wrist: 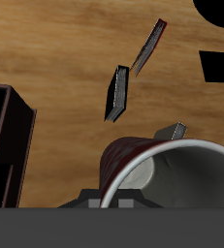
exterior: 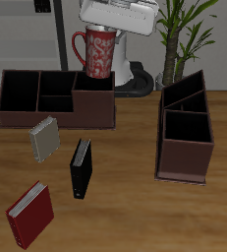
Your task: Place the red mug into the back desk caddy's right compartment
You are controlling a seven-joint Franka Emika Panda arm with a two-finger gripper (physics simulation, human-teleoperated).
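The red mug (exterior: 95, 54) with a pale pattern hangs upright under my white gripper (exterior: 99, 31), which is shut on its rim. The mug's base is about level with the top edge of the back desk caddy (exterior: 31, 118), over the caddy's end section (exterior: 93, 95) nearest the plant. That section looks dark and empty. In the wrist view the mug's greyish-white inside (wrist: 181, 179) and red wall (wrist: 123, 160) fill the near field. My fingertips show at the bottom of that view, on either side of the mug's rim.
A taller dark-brown caddy with slanted walls (exterior: 187, 133) stands beside the plant (exterior: 184, 30). A grey book (exterior: 44, 138), a black book (exterior: 81, 167) and a red book (exterior: 30, 215) lie nearer the table's front edge. The black book (wrist: 116, 92) shows in the wrist view.
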